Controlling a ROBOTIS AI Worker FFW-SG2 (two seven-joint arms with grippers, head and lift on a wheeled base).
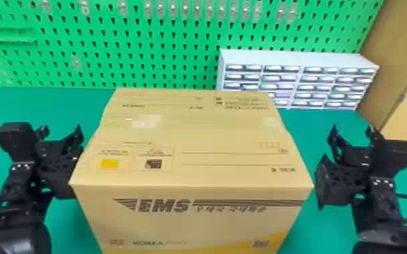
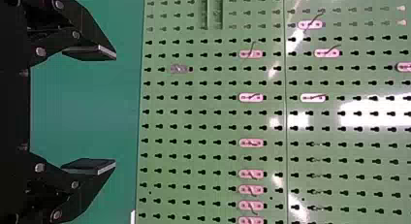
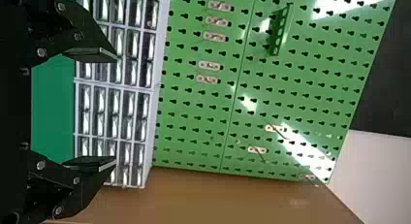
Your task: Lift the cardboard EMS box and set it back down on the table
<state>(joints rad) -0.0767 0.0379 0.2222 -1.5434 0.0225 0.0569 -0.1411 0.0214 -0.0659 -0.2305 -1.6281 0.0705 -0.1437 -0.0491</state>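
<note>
One cardboard EMS box is seen in the head view, upright, taped top up, printed front toward the robot. It looks to be set on the bench, roughly midway between the left and right edges; its lower front edge is cut off, so contact can't be confirmed. Nothing is gripped.

Just beside its left side the left gripper is placed, partly hidden by the box; its fingers are spread, empty. Just beyond the right side the right gripper is held, fingers also spread, a narrow gap left to the box. Farther out, a drawer cabinet is stood by the bench's far right corner, and a green pegboard is mounted behind the far edge.

Step in hand is judged as lining up at both sides, ahead of the lift (a just-released box might look the same, so flagged). For the next move, both grippers should be brought inward at matching height and the box squeezed between them; it's likely too wide for one gripper. Pressure should be kept even, then the box raised level. If one side is pressed first, it could be skewed or slid; too light a squeeze and it could be dropped.
</note>
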